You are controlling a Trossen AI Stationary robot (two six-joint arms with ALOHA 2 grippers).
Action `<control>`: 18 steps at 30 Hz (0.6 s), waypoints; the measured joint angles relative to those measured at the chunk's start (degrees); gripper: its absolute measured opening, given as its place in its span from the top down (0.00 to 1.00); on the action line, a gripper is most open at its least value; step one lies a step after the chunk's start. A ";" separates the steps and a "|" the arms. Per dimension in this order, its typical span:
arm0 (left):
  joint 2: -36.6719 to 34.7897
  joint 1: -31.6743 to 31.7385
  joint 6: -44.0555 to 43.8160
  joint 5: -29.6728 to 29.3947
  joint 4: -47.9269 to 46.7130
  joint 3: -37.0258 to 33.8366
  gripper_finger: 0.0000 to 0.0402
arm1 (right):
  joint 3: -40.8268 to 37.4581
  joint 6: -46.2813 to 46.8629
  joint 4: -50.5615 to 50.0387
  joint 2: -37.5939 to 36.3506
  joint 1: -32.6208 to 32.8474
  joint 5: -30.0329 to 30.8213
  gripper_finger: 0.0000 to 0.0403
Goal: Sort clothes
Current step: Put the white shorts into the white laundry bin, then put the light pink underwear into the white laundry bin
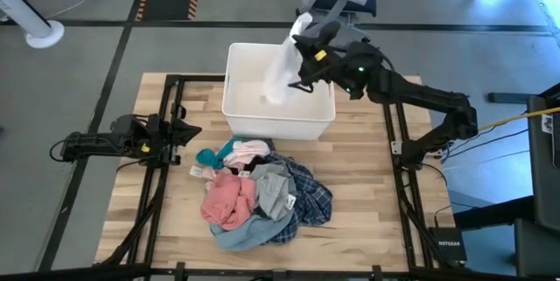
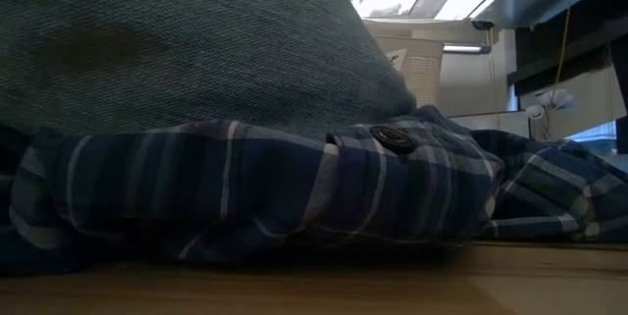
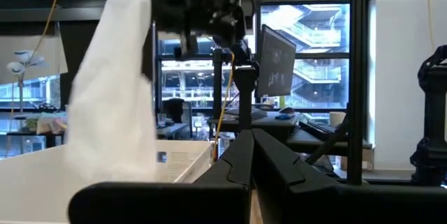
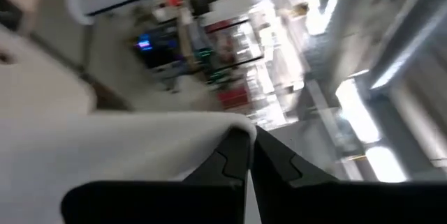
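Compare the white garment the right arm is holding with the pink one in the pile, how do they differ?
The white garment hangs stretched from the shut right gripper over the white bin; the pink garment lies crumpled on the table. The white one is held alone; the pink one touches other clothes in the pile. Both are soft fabric.

White garment over the bin
A limp white fabric garment (image 3: 115, 91) hangs from the right hand (image 3: 202, 4) above the white rectangular plastic bin (image 3: 84, 165).
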 joint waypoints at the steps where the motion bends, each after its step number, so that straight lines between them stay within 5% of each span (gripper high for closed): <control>1: 0.00 0.00 0.00 0.00 0.00 0.00 1.00 | -0.15 2.43 -2.14 0.02 -0.47 -0.84 0.95; 9: 0.00 -0.01 0.34 0.00 0.00 0.00 1.00 | -0.57 15.91 -15.51 0.00 -1.09 -3.17 0.93; 18: 0.00 -0.01 0.23 -0.02 -0.33 0.00 1.00 | -0.57 20.14 -24.48 -0.03 -1.09 -4.30 0.60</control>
